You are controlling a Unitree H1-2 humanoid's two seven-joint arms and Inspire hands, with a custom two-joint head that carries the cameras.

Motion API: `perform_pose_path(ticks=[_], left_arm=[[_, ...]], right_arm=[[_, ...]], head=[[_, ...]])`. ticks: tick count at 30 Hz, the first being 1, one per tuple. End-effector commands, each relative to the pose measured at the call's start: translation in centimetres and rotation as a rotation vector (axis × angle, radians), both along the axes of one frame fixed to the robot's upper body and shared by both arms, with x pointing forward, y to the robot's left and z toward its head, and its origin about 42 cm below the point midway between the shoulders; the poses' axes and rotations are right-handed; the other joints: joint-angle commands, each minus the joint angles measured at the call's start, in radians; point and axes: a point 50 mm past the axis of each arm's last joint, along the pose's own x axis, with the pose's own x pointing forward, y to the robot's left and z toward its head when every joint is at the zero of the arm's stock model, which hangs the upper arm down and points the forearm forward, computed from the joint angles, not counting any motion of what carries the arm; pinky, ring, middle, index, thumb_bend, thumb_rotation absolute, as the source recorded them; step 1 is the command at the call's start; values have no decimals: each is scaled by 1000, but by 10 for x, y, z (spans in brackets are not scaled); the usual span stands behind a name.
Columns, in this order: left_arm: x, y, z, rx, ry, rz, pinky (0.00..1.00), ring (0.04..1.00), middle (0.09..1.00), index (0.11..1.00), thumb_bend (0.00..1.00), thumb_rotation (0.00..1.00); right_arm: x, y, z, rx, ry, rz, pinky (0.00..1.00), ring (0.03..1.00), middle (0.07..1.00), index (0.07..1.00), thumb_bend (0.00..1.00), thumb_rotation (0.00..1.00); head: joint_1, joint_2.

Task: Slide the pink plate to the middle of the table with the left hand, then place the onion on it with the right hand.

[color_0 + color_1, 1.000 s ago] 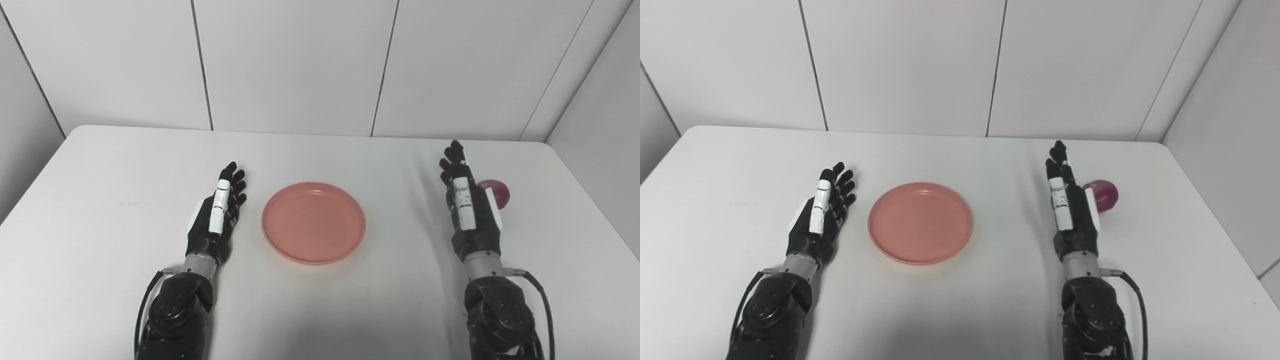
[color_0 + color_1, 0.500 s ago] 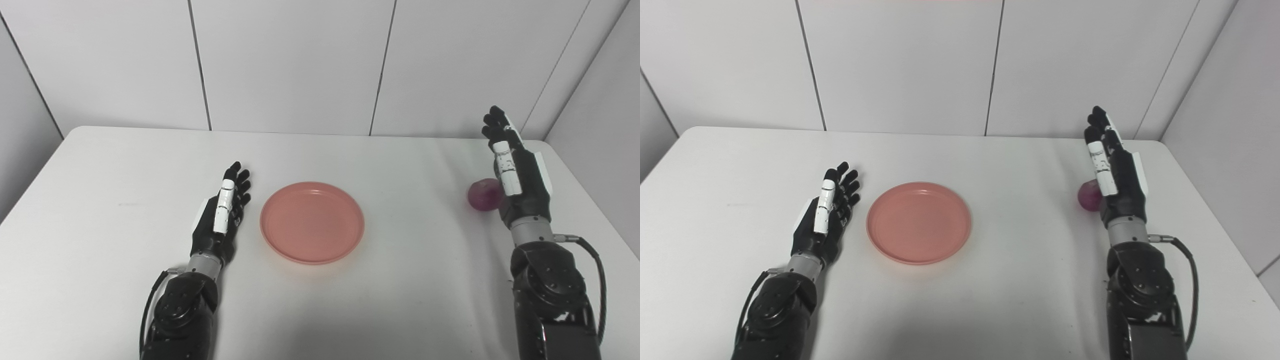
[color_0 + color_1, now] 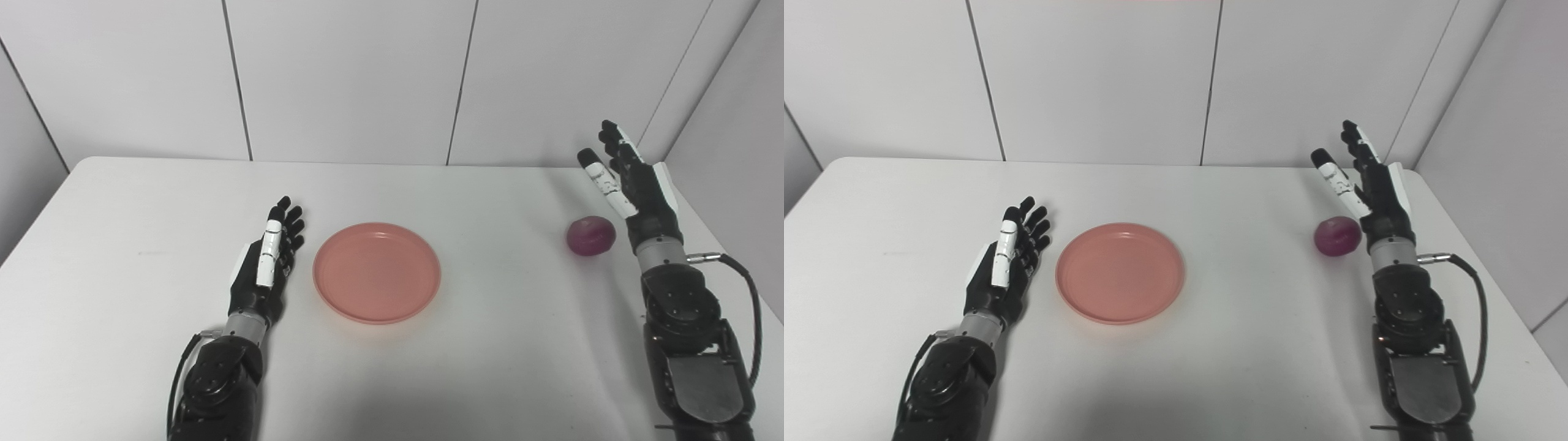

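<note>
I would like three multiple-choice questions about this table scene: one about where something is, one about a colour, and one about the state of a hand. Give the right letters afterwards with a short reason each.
1. Where does the onion lie?
A. on the plate
B. on the table, right of the plate
C. in the left hand

2. What colour is the plate?
A. pink
B. blue
C. green

3. What is the state of the right hand?
A. shut on the onion
B. shut on the plate
C. open, holding nothing

Answers:
1 B: the onion rests on the bare table, apart from the plate.
2 A: the plate is plainly pink.
3 C: its fingers are spread, raised beside the onion.
</note>
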Motion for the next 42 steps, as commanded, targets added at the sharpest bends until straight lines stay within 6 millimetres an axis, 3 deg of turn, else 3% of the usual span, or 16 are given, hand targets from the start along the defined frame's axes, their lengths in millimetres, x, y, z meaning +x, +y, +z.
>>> perform_pose_path(ticks=[1, 7, 14, 23, 38, 42], left_arm=[[9, -3, 17, -13, -80, -10, 985, 975, 964, 970, 645, 1000], [8, 8, 14, -17, -81, -21, 996, 986, 978, 979, 636, 1000], [9, 16, 9, -38, -92, -30, 993, 983, 974, 977, 615, 1000], [14, 28, 3, -42, -95, -39, 996, 988, 982, 985, 638, 1000], [14, 37, 1, -70, -82, -24, 992, 979, 968, 965, 639, 1000], [14, 36, 1, -73, -85, -27, 996, 981, 970, 968, 634, 1000]], right_arm=[[14, -5, 37, -64, -88, 35, 928, 940, 925, 928, 821, 608], [25, -21, 46, -249, 19, 44, 866, 899, 890, 915, 876, 481], [34, -33, 52, -402, 93, 64, 841, 884, 880, 894, 919, 404], [32, -33, 51, -477, 199, 97, 829, 884, 889, 889, 956, 409], [39, -22, 34, -520, 297, 110, 810, 896, 924, 918, 1000, 336], [40, -24, 27, -545, 303, 116, 764, 861, 912, 916, 1000, 321]], head=[[1, 0], [-113, -35], [-161, -57], [-238, -85], [-251, -91], [-249, -92]])
